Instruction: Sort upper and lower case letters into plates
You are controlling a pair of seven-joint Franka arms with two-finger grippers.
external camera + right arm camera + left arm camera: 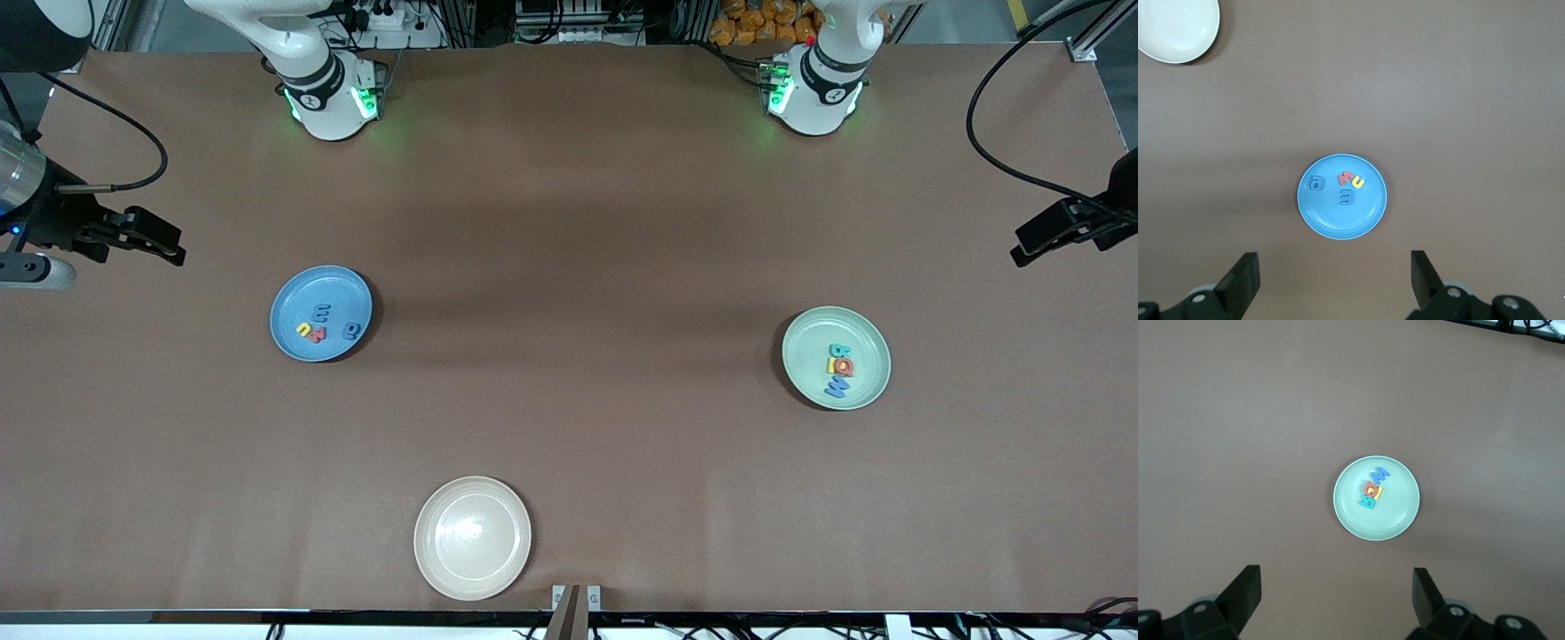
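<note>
The blue plate (298, 298) (1358, 213) holds several small letters, among them a yellow one (308, 331) (1359, 181) and a red one (1346, 177). Toward the left arm's end, the mint green plate (861, 342) (1397, 512) carries several more letters, including a teal one (838, 350) (1368, 504) and a blue one (836, 388) (1381, 475). My right gripper (167, 244) (1335, 270) hangs open and empty high over the table, beside the blue plate. My left gripper (1033, 242) (1336, 587) hangs open and empty high beside the mint plate.
A cream-white plate (472, 537) (1175, 27) with nothing on it lies near the table's front edge. Brown table surface stretches between the plates. Black cables loop at both ends of the table.
</note>
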